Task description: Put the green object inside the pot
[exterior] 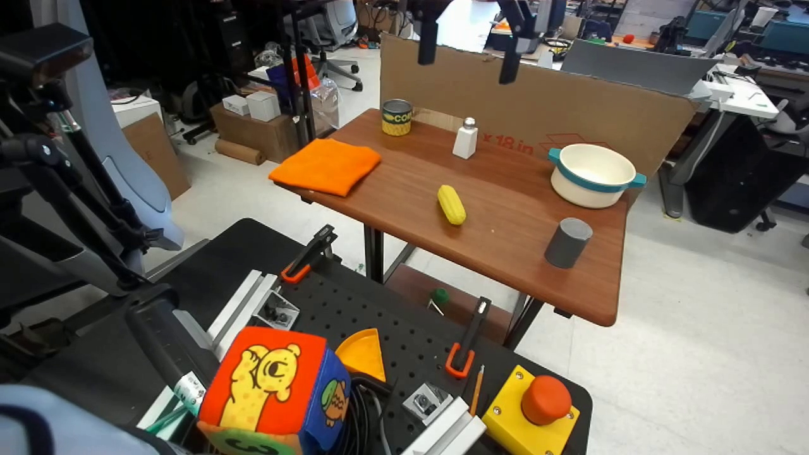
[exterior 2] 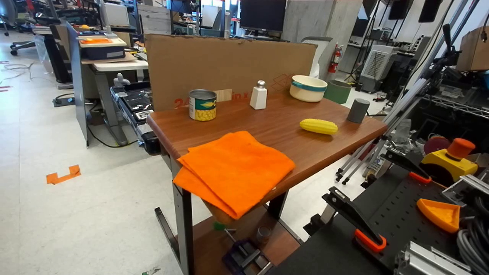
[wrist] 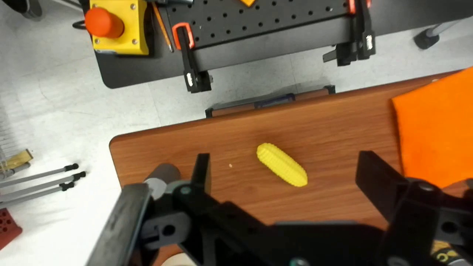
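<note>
- While the black two-fingered gripper [exterior: 467,71] hangs above the brown wood-grain table [exterior: 505,208], its jaws stand spread wide, pinching nothing; the pick seems yet to come.
- Down below, there's the yellow, oblong, plastic-looking corn cob [wrist: 282,164], framed between those jaws in the wrist view. Drop straight from here and it's probably the wrong catch!
- Off to one side, here's the prize: the dark grey upright cylinder [exterior: 568,244], material unclear, which I take for the green object, on the table near its corner. Careful! A sideways nudge from one jaw could topple it or send it over.
- Behind it, apart, sits the round cream pot [exterior: 584,194] with teal band and handles, material also unclear. Carry too low and the load clips the rim; release too high and it may bounce out.
- Farthest back, the flat brown cardboard panel [exterior: 569,101] stands close behind the pot, so overshooting risks a bump.
</note>
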You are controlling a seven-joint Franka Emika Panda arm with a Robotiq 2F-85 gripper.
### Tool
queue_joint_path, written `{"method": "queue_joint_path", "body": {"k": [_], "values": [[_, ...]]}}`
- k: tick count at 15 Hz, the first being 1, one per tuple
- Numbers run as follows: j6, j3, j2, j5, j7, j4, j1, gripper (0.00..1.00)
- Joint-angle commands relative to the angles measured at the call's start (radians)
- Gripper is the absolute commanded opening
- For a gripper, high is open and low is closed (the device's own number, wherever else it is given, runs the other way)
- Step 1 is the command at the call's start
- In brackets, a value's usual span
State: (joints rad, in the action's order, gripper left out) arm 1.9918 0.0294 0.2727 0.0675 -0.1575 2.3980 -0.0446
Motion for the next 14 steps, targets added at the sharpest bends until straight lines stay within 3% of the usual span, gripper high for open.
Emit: {"method": "queue_joint_path", "body": {"k": [1, 9, 14], "values": [[0.114, -0.041, -0.082, 0.067, 0.044, -0.026, -0.03, 1.0], [0.22, -0.137, -0.331, 0.082, 0.102, -0.135, -0.09, 1.0], [0.275, -0.17, -0.521, 0.092, 0.054, -0.233, -0.093, 1.0]]}}
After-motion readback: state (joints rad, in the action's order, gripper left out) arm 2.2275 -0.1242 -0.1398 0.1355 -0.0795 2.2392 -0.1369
